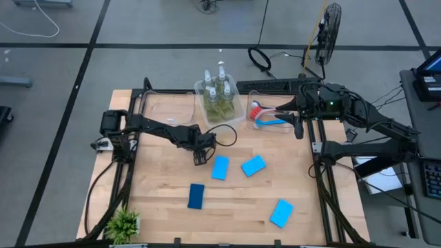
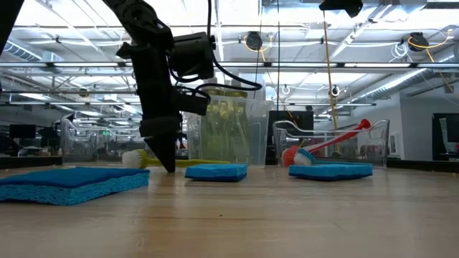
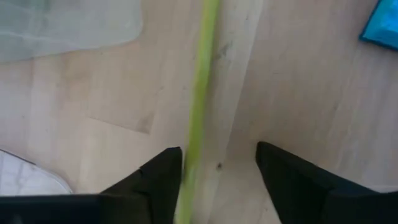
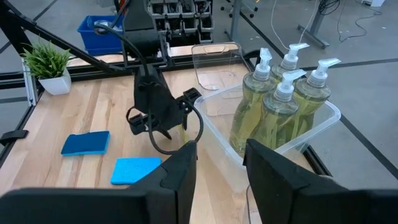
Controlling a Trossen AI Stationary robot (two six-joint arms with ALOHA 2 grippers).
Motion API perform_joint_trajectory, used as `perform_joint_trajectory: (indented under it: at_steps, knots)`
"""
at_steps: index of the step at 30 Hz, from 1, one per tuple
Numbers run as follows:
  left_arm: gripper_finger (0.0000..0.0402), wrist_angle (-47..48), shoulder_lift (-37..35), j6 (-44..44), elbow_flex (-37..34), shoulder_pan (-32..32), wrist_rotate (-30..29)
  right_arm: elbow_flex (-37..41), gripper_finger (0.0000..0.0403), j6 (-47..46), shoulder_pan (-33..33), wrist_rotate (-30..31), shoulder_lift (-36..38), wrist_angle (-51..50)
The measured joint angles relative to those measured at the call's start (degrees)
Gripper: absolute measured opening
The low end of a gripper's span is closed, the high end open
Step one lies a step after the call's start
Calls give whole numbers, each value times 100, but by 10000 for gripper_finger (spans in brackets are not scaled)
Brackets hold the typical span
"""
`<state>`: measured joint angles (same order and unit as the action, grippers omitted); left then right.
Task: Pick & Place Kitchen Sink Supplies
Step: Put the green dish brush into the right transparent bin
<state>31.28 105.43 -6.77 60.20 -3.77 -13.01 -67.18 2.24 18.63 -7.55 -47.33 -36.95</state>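
A green long-handled brush [image 3: 200,81] lies flat on the wooden table, its white head [image 2: 133,159] toward the left arm's side. My left gripper [image 3: 217,155] points down over its handle, open, one finger on each side. Several pump bottles [image 1: 217,96] stand in a clear bin. A red and a blue brush [image 1: 265,116] lean in a second bin. Several blue sponges [image 1: 220,167] [image 1: 253,165] [image 1: 196,195] lie flat on the table. My right gripper [image 4: 221,149] hangs open and raised at the far right with nothing between its fingers. My left gripper comes from above, pointing down, with its fingers lying across the green brush's handle [image 3: 189,168]. One finger [image 3: 163,171] stands right beside the handle; whether it touches, I cannot tell. The brush lies on the table.
An empty clear bin [image 1: 165,107] stands at the far left. A small potted plant [image 1: 124,224] sits at the near left corner. Another blue sponge [image 1: 281,213] lies near the right front. Open tabletop lies between the sponges and the near edge.
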Motion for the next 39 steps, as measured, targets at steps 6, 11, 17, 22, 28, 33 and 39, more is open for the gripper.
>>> perform_joint_trajectory:
  at_steps: [6, 11, 17, 22, 28, 33, 39]
  knots:
    - [122, 13, -23, -261, -11, 105, 65, 0, 128, -2, 0, 0, -9, 4]
    - [29, 38, -17, -449, -14, 177, 217, 0, 128, -4, 0, -2, -42, 2]
    - [28, 243, -7, -690, 63, 286, 261, 2, 128, -7, 0, -3, -95, 6]
    - [17, 660, -45, -724, 285, 422, 377, 2, 128, -7, 0, -4, -124, 4]
    - [17, 655, -568, -724, 321, 615, 452, 2, 128, -9, 1, -20, -129, 1]
    - [17, 591, -1168, -785, 328, 735, 522, 2, 128, -9, 0, -35, -135, -11]
    - [17, 140, -1655, -1025, 339, 863, 722, 2, 128, 34, -115, -660, -337, -69]
